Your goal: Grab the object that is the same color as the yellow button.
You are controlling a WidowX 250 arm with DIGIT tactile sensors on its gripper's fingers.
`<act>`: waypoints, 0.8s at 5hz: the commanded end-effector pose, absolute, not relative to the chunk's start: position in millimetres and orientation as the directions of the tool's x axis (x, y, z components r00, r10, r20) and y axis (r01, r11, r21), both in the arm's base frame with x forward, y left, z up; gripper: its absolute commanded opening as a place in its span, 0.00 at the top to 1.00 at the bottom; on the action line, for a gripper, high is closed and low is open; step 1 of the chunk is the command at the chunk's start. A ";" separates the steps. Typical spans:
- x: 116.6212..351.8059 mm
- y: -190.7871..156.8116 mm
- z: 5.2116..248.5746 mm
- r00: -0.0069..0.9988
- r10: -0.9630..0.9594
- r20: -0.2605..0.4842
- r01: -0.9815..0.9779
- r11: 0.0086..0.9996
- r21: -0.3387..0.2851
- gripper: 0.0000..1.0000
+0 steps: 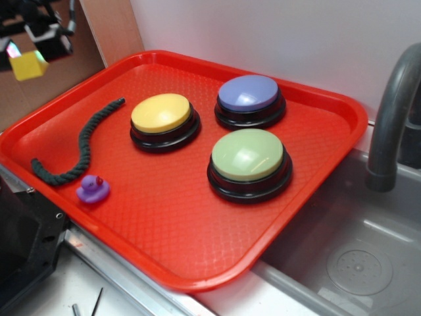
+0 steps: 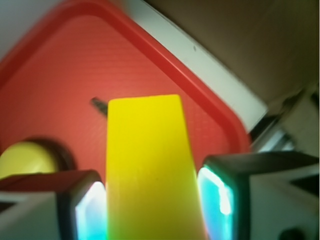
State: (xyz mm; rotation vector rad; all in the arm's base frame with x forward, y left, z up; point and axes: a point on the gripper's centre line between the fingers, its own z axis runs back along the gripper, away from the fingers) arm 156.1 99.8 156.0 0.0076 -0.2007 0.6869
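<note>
- You are looking, in the wrist view, at the robot's two-fingered gripper [image 2: 152,205] pinching the small plain yellow block [image 2: 149,170]; the jaws are closing narrowly on its two side faces, with one pale glowing pad [image 2: 216,197] pressing each flank.
- You are holding the block in the air, above and outside the far left corner of the tray, as the exterior view is showing it [image 1: 27,64] beneath the gripper [image 1: 29,47].
- You are relying on smooth pads against smooth faces, so I judge that a jerk or a slackening of the squeeze is the likeliest cause of a slip.
- You are carrying the block over the brown board and the tray lip, so a drop here is probably sending it bouncing off the rim and out of reach.
- You are hovering past the red plastic tray [image 1: 309,171]; lowering carelessly is risking a knock on its raised edge.
- You are also near the dark green twisted rope [image 1: 82,141], whose end is showing in the wrist view [image 2: 98,105], and a falling block could be landing on it.
- You are well apart from the pale yellow dome button on its black base [image 1: 162,113], and further still from the purple toy duck [image 1: 93,189], so neither is troubling you yet.
</note>
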 end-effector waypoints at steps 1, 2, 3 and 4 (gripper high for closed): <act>153.5 89.2 214.5 0.919 0.295 0.262 -0.297 0.954 -0.030 1.00; 160.5 79.7 212.1 0.936 0.278 0.217 -0.289 0.957 0.021 1.00; 159.6 91.7 203.8 0.931 0.307 0.198 -0.315 0.949 0.008 1.00; 157.3 99.4 199.6 0.921 0.336 0.197 -0.342 0.940 -0.001 1.00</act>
